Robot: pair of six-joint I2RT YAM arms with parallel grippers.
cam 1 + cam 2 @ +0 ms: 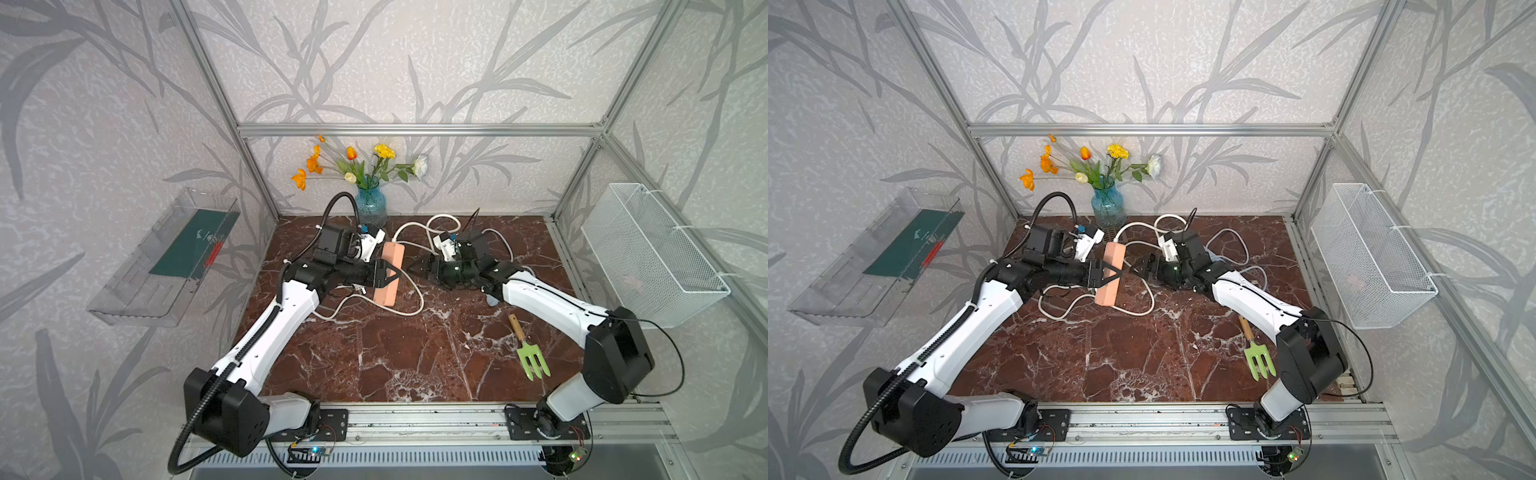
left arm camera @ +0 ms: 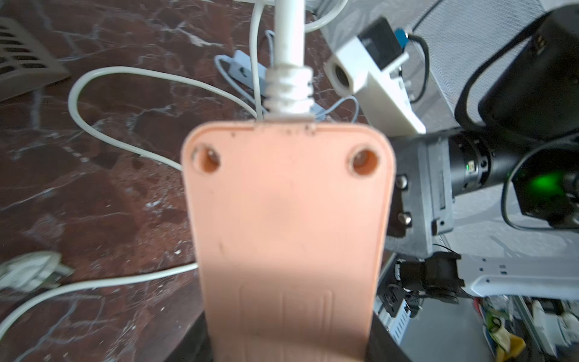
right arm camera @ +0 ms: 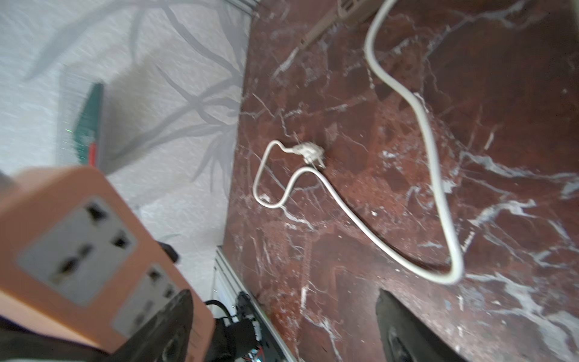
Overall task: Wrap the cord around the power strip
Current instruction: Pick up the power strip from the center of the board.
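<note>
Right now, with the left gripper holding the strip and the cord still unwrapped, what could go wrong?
1. The cord lies in loose loops around the power strip, some under the left arm; pulling it may snag.
2. The vase stands close behind the strip; turning the strip could tip it.
3. The open right gripper sits close to the left gripper; they could collide.

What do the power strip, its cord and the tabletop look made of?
Power strip: matte peach moulded plastic, with recessed screw holes. Cord: white, smooth rubbery sheath, probably PVC; ribbed strain relief. Tabletop: red-brown marble look, white veins; possibly printed laminate.
</note>
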